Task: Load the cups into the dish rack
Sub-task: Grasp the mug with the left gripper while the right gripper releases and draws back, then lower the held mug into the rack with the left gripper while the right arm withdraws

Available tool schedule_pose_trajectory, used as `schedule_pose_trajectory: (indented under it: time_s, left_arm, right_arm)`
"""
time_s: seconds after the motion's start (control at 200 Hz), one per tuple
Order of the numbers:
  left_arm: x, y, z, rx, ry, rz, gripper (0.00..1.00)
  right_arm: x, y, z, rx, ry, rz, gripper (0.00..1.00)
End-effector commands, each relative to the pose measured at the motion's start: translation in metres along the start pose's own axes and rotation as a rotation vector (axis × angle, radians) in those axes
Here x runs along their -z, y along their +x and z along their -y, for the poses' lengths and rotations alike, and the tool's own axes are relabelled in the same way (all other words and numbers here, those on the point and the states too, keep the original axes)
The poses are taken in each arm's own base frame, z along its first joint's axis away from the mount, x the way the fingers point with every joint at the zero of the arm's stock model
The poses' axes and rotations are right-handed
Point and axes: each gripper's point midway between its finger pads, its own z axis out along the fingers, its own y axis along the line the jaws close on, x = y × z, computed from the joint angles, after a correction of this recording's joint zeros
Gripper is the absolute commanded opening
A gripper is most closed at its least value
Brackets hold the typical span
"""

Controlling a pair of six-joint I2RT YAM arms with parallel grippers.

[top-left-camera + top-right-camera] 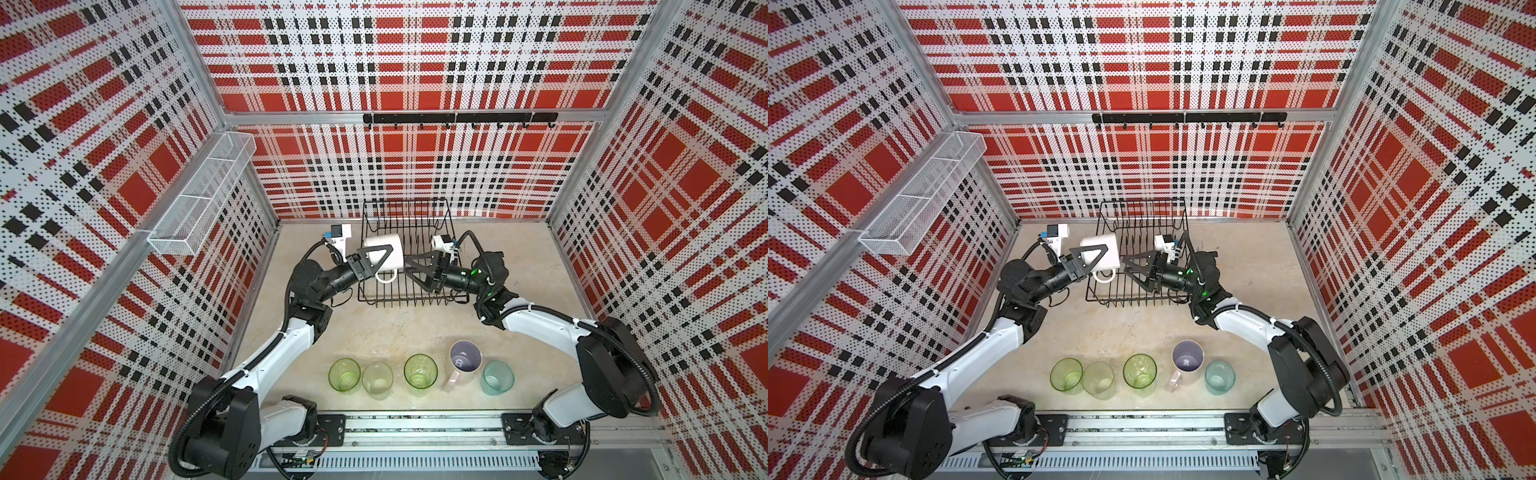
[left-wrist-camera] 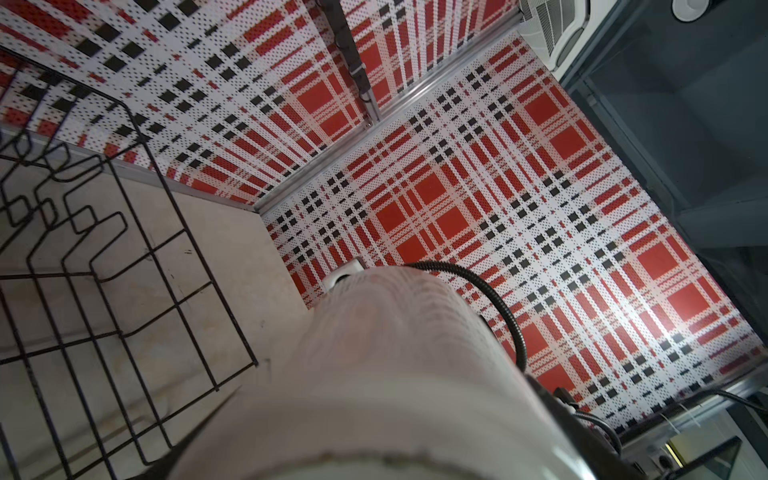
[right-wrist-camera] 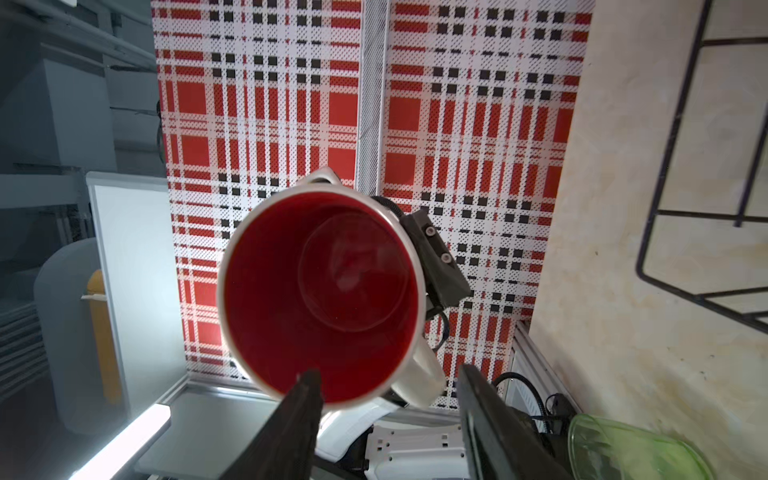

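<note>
We see the big worktop [image 1: 540,249] first, and at its far end stands the dish rack [image 1: 407,216], black and made of wire. No cup rests inside it yet. Over its left part is the white mug [image 3: 324,299], red inside. It lies on its side in the air, with its mouth toward the right arm and its handle toward the front. Near the front edge of the worktop five more cups stand in a row: a green cup [image 1: 344,374], a pale cup [image 1: 377,379], another green cup [image 1: 420,370], a pink mug [image 1: 465,359] and a teal cup [image 1: 498,376]. We think a few things could go wrong. The white mug is smooth and round, and only one set of fingers holds it, so it could slip or turn and drop onto the wires with a bang. Its handle could catch on a wire on the way down. The other fingers are very close to its rim, so a crooked pull back could knock it loose. The left fingers [image 1: 374,249] are spread wide and squeeze the mug's body from both sides. The right fingers [image 3: 291,419] stand apart and hold nothing. One tip sits right by the rim, and we cannot tell if it touches.
</note>
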Motion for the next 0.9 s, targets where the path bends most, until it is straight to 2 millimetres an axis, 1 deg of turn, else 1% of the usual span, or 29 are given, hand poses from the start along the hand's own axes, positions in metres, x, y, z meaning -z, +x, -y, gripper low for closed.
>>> schedule_pose_trajectory:
  time_s: [0.0,0.11,0.185,0.301,0.406,0.416,0.431,0.451,0.466,0.481,0.521,0.551,0.566,0.631,0.682,0.802,0.892]
  left_arm:
    - [-0.001,-0.025,-0.013,-0.108,-0.11,0.098,0.68]
    - [-0.005,-0.031,-0.037,-0.167,-0.253,0.109,0.68]
    - [-0.009,-0.034,-0.054,-0.2,-0.368,0.103,0.67]
    - [-0.014,-0.031,-0.089,-0.284,-0.617,0.031,0.65]
    - [-0.019,-0.028,-0.111,-0.364,-0.78,-0.016,0.65]
    - [-0.02,-0.027,-0.113,-0.369,-0.789,-0.02,0.65]
    - [-0.02,-0.026,-0.116,-0.374,-0.802,-0.027,0.65]
    - [-0.021,-0.025,-0.119,-0.381,-0.817,-0.033,0.65]
    - [-0.022,-0.024,-0.122,-0.384,-0.829,-0.039,0.65]
    - [-0.024,-0.023,-0.125,-0.387,-0.837,-0.047,0.64]
    - [-0.026,-0.019,-0.132,-0.393,-0.859,-0.069,0.64]
    - [-0.028,-0.016,-0.136,-0.401,-0.876,-0.085,0.63]
    - [-0.03,-0.015,-0.138,-0.407,-0.887,-0.09,0.63]
    - [-0.033,-0.013,-0.146,-0.443,-0.934,-0.106,0.63]
    - [-0.034,-0.012,-0.152,-0.469,-0.972,-0.116,0.64]
    - [-0.037,-0.014,-0.173,-0.503,-1.053,-0.135,0.65]
    - [-0.04,-0.014,-0.188,-0.531,-1.097,-0.16,0.65]
  right_arm:
    - [0.014,-0.013,-0.005,0.077,0.054,0.106,0.63]
    - [0.029,-0.023,0.006,0.119,0.161,0.198,0.64]
    - [0.044,-0.031,0.014,0.153,0.248,0.265,0.64]
    - [0.077,-0.044,0.023,0.231,0.405,0.396,0.65]
    - [0.111,-0.054,0.031,0.329,0.558,0.516,0.69]
    - [0.114,-0.054,0.031,0.34,0.57,0.525,0.7]
    - [0.118,-0.055,0.032,0.356,0.589,0.536,0.76]
    - [0.124,-0.056,0.034,0.382,0.619,0.55,0.79]
    - [0.128,-0.057,0.036,0.4,0.641,0.56,0.88]
    - [0.133,-0.057,0.037,0.418,0.664,0.572,0.93]
    - [0.143,-0.056,0.039,0.47,0.72,0.603,0.98]
    - [0.15,-0.055,0.04,0.506,0.759,0.624,0.98]
    - [0.153,-0.054,0.041,0.525,0.772,0.631,1.0]
    - [0.16,-0.048,0.042,0.592,0.802,0.635,1.0]
    - [0.168,-0.048,0.045,0.629,0.821,0.652,1.0]
    - [0.176,-0.043,0.064,0.684,0.868,0.623,1.0]
    - [0.187,-0.042,0.079,0.716,0.917,0.63,1.0]
